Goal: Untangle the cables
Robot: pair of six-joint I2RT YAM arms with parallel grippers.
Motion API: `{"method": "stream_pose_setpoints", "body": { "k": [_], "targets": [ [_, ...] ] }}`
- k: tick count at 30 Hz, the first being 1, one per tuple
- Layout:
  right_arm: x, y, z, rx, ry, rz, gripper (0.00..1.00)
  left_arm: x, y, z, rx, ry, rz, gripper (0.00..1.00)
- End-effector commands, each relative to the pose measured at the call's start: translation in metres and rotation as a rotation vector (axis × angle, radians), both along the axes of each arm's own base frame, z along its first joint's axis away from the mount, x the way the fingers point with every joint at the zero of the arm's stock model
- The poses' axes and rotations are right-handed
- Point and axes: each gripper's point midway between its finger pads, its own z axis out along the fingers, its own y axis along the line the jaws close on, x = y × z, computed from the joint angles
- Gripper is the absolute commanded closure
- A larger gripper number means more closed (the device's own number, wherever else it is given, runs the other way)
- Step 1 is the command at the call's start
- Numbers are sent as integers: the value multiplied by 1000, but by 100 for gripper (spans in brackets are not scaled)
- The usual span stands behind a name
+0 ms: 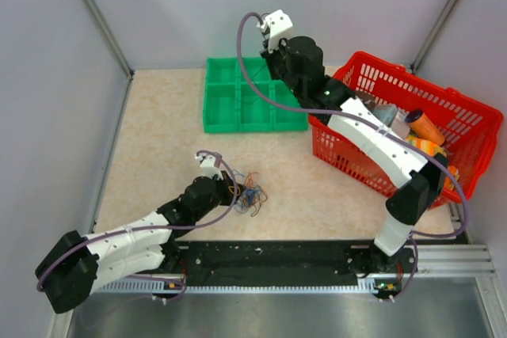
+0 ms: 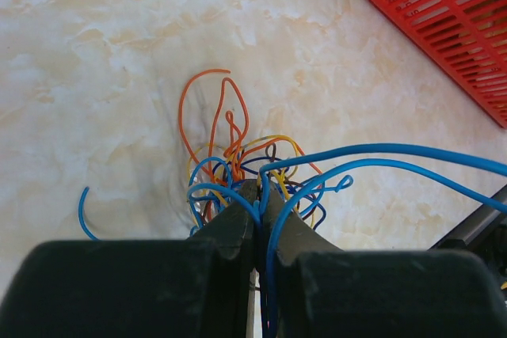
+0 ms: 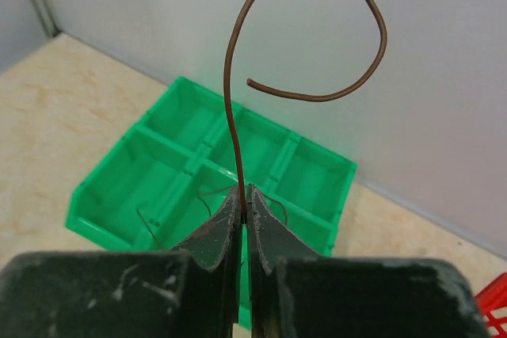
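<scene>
A small tangle of thin wires (image 1: pixel 249 197) in blue, orange, yellow and dark colours lies on the table; in the left wrist view the tangle (image 2: pixel 245 164) sits just ahead of my fingers. My left gripper (image 2: pixel 259 195) is shut on blue strands of it, which run between the jaws and loop off to the right. My right gripper (image 3: pixel 245 199) is shut on a single brown wire (image 3: pixel 317 29) that curls upward, held over the green tray (image 3: pixel 190 164). More brown strands (image 3: pixel 146 223) lie in the tray below. In the top view the right gripper (image 1: pixel 265 47) hangs above the tray's far edge.
The green compartment tray (image 1: pixel 218 89) stands at the back centre. A red basket (image 1: pixel 444 108) with bottles and other items stands at the right, its corner showing in the left wrist view (image 2: pixel 444 21). Grey walls enclose the table.
</scene>
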Motion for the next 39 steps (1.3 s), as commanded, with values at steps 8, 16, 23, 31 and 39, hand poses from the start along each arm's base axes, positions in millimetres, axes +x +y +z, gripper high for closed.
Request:
{"method": "stream_pose_setpoints", "body": {
  "k": [8, 16, 23, 31, 39],
  "targets": [
    [49, -42, -14, -38, 6, -99, 100, -3, -4, 22, -32, -39, -42, 100],
    [75, -52, -63, -64, 108, -111, 100, -6, -6, 24, -56, -26, -45, 100],
    [89, -53, -102, -13, 213, -100, 100, -6, -2, 26, -46, -34, -40, 100],
    [102, -58, -161, 64, 547, -237, 100, -5, 4, 32, -38, -55, -22, 100],
    [84, -70, -205, 30, 717, -336, 100, -6, 5, 29, -32, -48, -21, 100]
  ]
}}
